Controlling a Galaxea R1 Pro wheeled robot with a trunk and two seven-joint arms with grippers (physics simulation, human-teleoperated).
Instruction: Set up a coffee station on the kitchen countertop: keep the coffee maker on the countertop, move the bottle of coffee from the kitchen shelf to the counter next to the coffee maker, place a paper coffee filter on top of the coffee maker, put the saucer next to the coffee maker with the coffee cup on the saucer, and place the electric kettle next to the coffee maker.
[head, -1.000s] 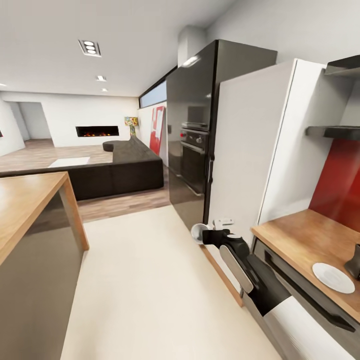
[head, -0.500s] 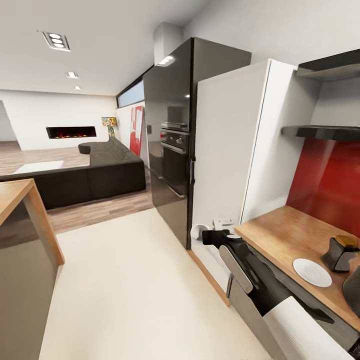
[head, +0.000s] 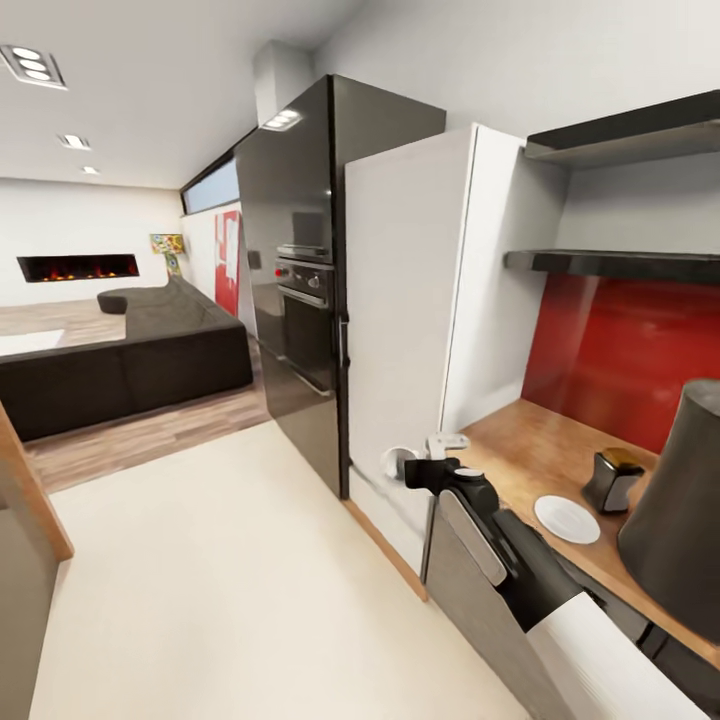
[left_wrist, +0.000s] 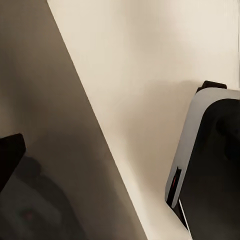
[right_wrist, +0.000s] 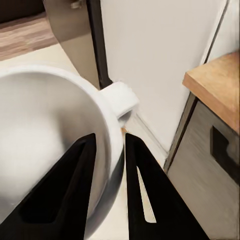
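Floor of pale cream colour (head: 220, 580) takes the left part of our head view, and beyond it we see a dark grey L-shaped sofa (head: 120, 350) and a long fireplace with flames (head: 75, 267) in the white far wall. Nearer the middle stands a tall glossy black cabinet with a built-in oven (head: 300, 290), and just beside it a tall white cabinet panel (head: 400, 330).

In front of this panel our right gripper (head: 420, 462) holds the small white coffee cup with a handle (head: 398, 462) above the floor, close to the end of the desk. In the right wrist view the two black fingers (right_wrist: 145, 195) are closed on the rim of this cup (right_wrist: 55, 135): one finger is inside the bowl and the other outside, and the wall of the cup is pinched between them.

Further right is the long light-wood kitchen desk (head: 520, 450) with a red glossy back wall (head: 630, 350) and two dark shelves (head: 620, 265) above. On the desk lies the small flat round white saucer (head: 566, 519), with nothing on it. Near it, apart, stands the small dark bottle of coffee with a brown-orange cap (head: 612, 479). The tall dark grey rounded coffee maker (head: 680, 510) stands at the right edge, near the saucer.

In the left wrist view we see pale floor (left_wrist: 150, 75) and a grey surface (left_wrist: 45, 150); whether the left fingers are open or closed, we cannot tell.
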